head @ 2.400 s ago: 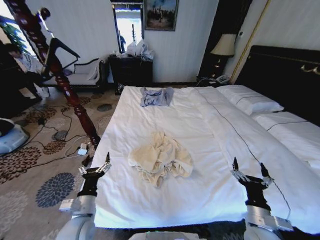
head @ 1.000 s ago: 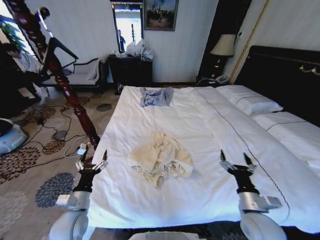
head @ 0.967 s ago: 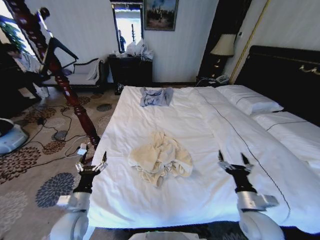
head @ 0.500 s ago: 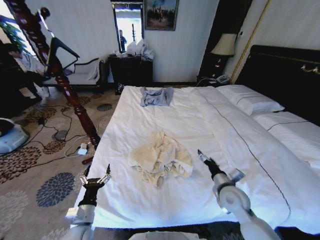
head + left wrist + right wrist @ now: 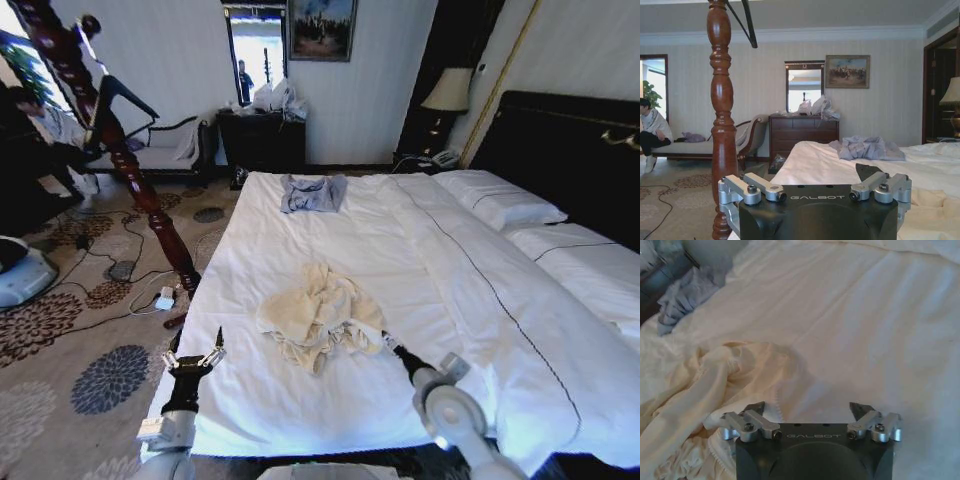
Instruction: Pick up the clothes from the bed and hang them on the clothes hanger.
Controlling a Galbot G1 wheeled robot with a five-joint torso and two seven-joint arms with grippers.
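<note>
Nearest to us, our right gripper (image 5: pixel 386 341) has its fingers spread and empty, low over the bed (image 5: pixel 330 400), its tips just beside the near right edge of the clothes (image 5: pixel 320 315). In the right wrist view the cream heap (image 5: pixel 705 390) lies crumpled right in front of one open finger. Our left gripper (image 5: pixel 196 357) hangs open at the bed's left edge. Farther up the duvet lies a small grey-blue garment (image 5: pixel 312 192); the clothes hanger (image 5: pixel 120 100) hangs by the wooden post (image 5: pixel 120 150).

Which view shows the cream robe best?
Head view: the whole crumpled cream robe lies on the bed, right gripper at its edge. Right wrist view gives a close partial look; left wrist view catches only a sliver.
</note>
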